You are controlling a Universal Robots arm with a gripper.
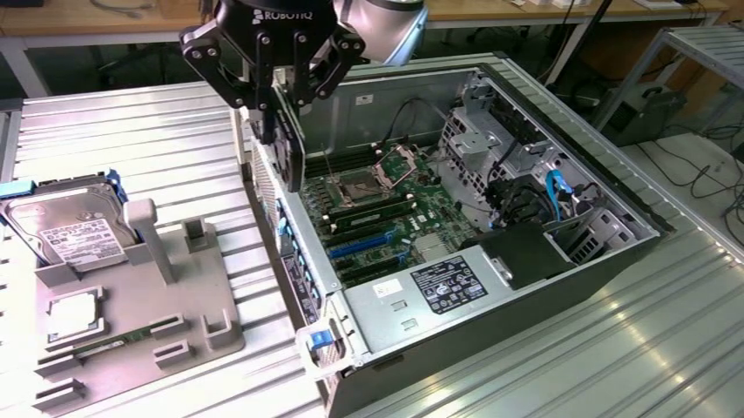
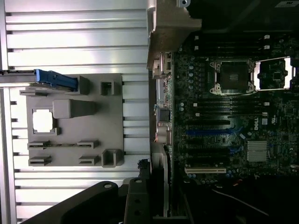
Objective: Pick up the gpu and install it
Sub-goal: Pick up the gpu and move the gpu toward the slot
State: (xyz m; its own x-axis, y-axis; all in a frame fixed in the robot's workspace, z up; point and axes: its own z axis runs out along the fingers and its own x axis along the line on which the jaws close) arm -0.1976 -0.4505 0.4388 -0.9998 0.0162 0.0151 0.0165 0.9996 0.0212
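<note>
My gripper (image 1: 282,109) hangs over the left wall of the open computer case (image 1: 605,261) and is shut on the gpu (image 1: 289,152). The gpu is a thin black card hanging upright from the fingers, edge toward the camera, its lower end just above the case's rear edge. In the wrist view the gripper (image 2: 145,189) and the card's silver bracket strip (image 2: 164,186) sit right at the case wall. The motherboard (image 1: 384,205) lies exposed inside the case. Its blue expansion slots (image 1: 366,246) (image 2: 210,132) are bare.
A grey fixture tray (image 1: 198,305) lies on the ribbed metal table at the exterior view's left. It holds a silver hard drive (image 1: 70,231), a square chip (image 1: 72,313) and a green memory stick (image 1: 117,340). The drive cage (image 1: 448,283) and blue cables (image 1: 556,193) crowd the case's right side.
</note>
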